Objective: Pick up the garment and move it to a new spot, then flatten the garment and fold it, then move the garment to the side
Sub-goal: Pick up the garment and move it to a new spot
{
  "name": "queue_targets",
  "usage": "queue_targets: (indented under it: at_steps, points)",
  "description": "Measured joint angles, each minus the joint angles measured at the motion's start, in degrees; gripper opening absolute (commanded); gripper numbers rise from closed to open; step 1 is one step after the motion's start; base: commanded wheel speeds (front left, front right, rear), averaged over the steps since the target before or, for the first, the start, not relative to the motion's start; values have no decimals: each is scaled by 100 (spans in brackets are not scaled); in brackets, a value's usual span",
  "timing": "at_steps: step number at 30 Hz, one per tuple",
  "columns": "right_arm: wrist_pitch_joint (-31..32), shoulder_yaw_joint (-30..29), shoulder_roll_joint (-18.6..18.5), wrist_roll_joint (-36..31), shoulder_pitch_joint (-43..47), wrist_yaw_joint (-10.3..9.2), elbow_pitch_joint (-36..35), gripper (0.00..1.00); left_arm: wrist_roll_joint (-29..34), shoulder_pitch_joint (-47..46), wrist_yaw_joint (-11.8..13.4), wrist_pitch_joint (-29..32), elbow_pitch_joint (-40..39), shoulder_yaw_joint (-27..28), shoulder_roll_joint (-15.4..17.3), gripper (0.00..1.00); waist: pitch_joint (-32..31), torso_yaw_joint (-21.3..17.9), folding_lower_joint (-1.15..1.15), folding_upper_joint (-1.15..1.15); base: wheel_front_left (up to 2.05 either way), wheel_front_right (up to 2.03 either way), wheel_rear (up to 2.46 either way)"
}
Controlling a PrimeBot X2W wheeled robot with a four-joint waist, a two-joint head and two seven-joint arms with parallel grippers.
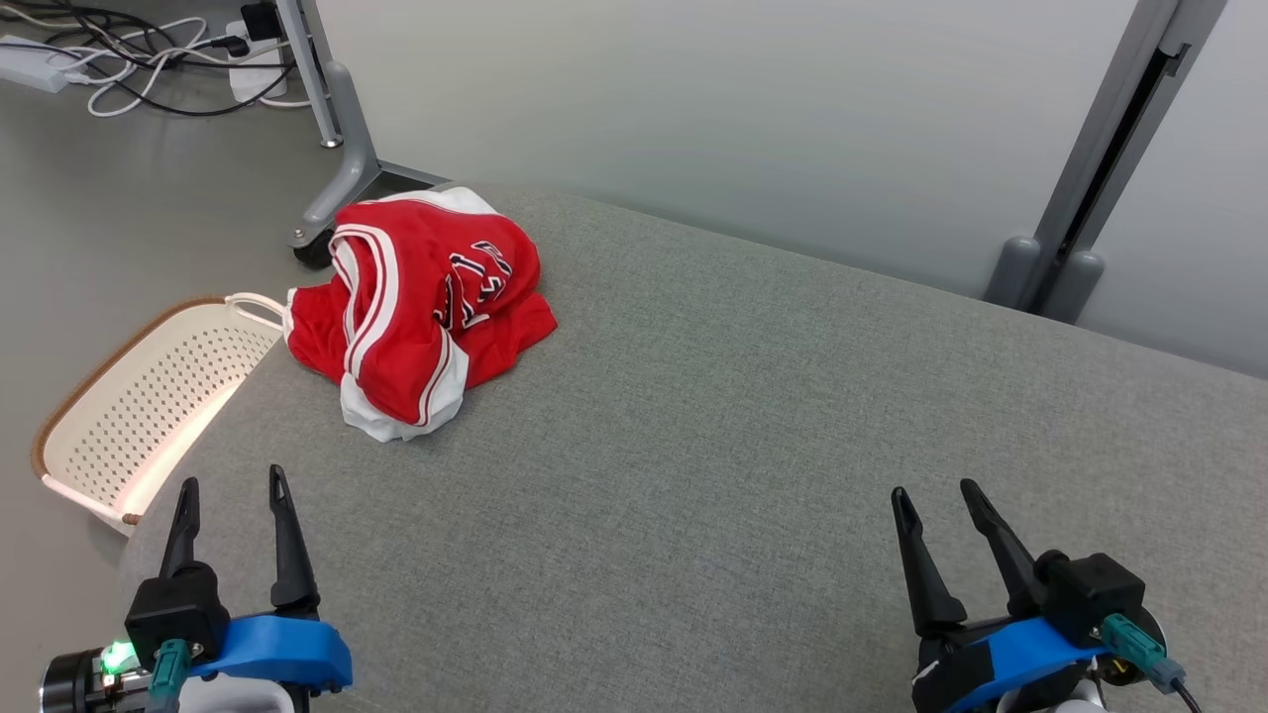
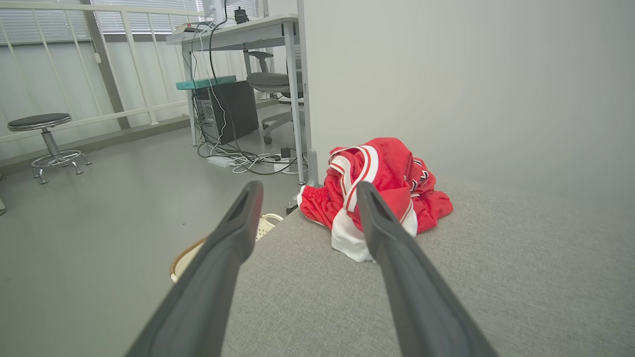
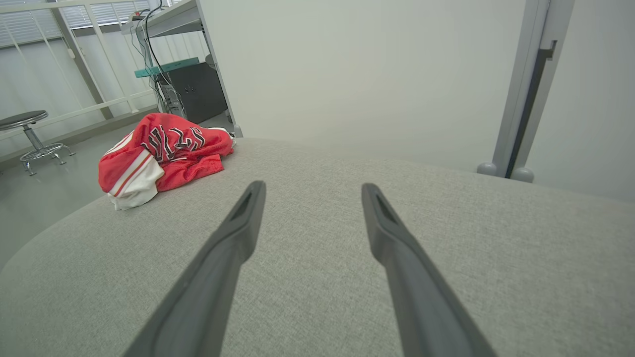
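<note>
Head view: red garment [image 1: 421, 307] lies crumpled ahead of left gripper [image 1: 232, 477], well left of right gripper [image 1: 931, 488]; both spread wide, empty. Left gripper should probably reach fwd & pinch a high fold.

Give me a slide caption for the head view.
Crumpled red jersey on a grey table; left fingers and right fingers open, holding nothing.

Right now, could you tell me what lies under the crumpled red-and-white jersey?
The jersey rests on the grey fabric surface by its left edge; anything beneath the folds is covered.
</note>
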Motion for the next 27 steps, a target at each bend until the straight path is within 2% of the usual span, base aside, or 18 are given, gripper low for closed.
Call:
queue_targets:
  at_steps: [11,18,27]
  points:
    - [1,46,1,-111,-88,0,18,100,-65,-137,-51,0,18,176,92,100,152,-139,0,0,0,0,0]
    - [1,-51,0,-401,-378,0,-58,100,-312,-960,-194,0,86,613,441,100,547,-554,0,1,0,0,0]
    - [1,-325,-1,-940,-772,0,-389,100,-600,-2430,-314,-1,196,1251,953,100,1441,-1246,1,2,0,0,0]
